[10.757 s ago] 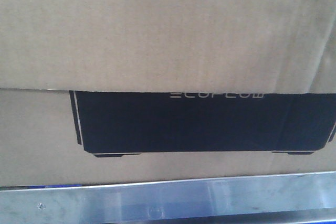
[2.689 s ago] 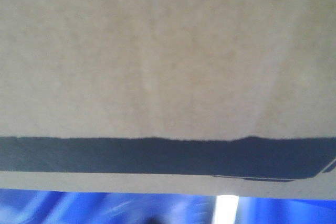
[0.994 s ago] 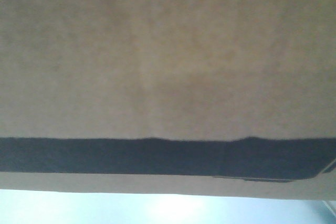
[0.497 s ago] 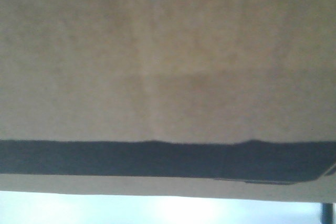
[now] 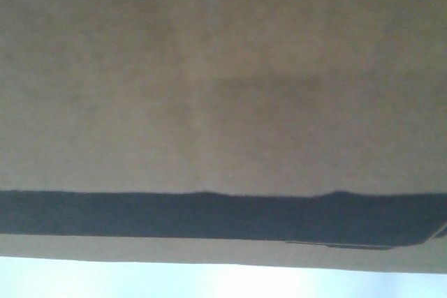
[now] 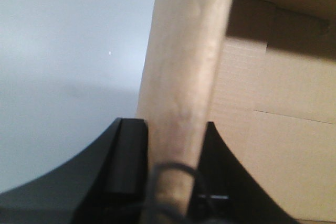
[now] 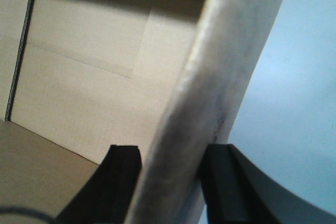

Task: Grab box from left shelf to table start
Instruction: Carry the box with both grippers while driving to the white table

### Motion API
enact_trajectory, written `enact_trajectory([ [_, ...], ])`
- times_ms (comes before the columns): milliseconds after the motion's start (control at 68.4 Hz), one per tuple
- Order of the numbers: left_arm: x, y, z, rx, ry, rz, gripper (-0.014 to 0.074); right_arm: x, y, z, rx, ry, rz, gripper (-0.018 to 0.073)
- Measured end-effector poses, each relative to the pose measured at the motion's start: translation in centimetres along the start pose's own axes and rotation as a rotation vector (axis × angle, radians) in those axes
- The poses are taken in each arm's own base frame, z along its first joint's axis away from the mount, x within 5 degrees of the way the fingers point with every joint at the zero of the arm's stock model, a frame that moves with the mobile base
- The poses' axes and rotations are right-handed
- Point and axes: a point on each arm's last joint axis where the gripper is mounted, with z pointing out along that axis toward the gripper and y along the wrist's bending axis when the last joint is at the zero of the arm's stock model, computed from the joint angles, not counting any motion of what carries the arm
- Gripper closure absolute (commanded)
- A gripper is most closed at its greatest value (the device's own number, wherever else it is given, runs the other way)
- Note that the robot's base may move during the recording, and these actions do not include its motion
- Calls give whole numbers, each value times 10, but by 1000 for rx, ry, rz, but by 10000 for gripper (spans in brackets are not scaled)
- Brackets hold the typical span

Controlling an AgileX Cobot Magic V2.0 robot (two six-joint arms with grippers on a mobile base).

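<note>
The brown cardboard box (image 5: 223,88) fills nearly the whole front view, with a strip of its black print (image 5: 209,215) low down. In the left wrist view my left gripper (image 6: 173,145) is shut on the box's upright side wall (image 6: 186,61), one black finger (image 6: 128,156) outside and one inside. In the right wrist view my right gripper (image 7: 170,174) is shut on the opposite wall (image 7: 220,77), its fingers (image 7: 123,177) pressed to either side. The box's bare inside (image 7: 79,77) shows in both wrist views. The left shelf is out of view.
A pale, whitish surface (image 5: 209,280) shows under the box's lower edge in the front view. The same pale surface (image 6: 68,66) lies outside the box beside the left gripper and, in the right wrist view, pale surface (image 7: 294,103) lies beside the right gripper.
The shelf rail, then a blue background, have given way to a pale surface below the box. Over the last second the box has sunk slightly in the front view and looks darker.
</note>
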Motion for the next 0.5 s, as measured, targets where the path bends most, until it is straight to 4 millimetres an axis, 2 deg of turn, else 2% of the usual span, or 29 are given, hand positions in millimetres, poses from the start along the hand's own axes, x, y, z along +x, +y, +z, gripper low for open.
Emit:
enact_trajectory([
  [497, 0, 0, 0, 0, 0, 0, 688, 0, 0, 0, 2, 4, -1, 493],
])
